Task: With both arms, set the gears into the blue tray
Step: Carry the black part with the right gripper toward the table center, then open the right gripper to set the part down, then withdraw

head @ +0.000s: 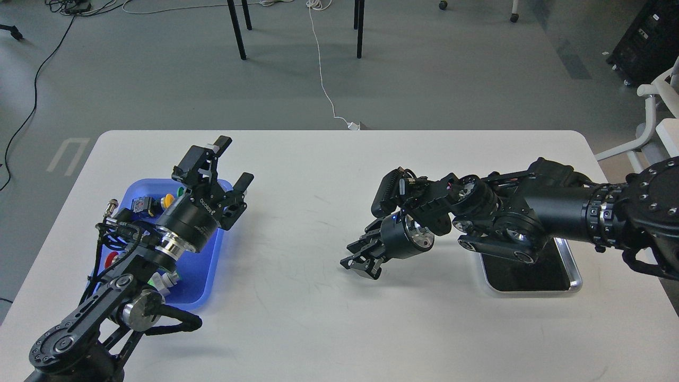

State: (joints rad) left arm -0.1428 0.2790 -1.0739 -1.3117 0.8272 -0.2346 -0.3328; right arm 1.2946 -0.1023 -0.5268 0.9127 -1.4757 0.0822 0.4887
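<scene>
The blue tray (208, 264) lies at the table's left, largely covered by my left arm. My left gripper (232, 162) hangs above the tray's far right corner, open, with nothing between its fingers. My right gripper (362, 261) is low over the bare tabletop right of centre, pointing left and down. It is dark and seen at a slant, but its fingers can be told apart. No gears can be made out anywhere; whether the right gripper holds one is hidden.
Coloured push-button switches, such as a yellow-capped one (168, 200) and a red-capped one (111, 260), lie in the blue tray. A silver-rimmed metal tray (575, 278) with a black inside sits at the right, half under my right arm. A white chair (655, 106) stands beyond the table's right corner.
</scene>
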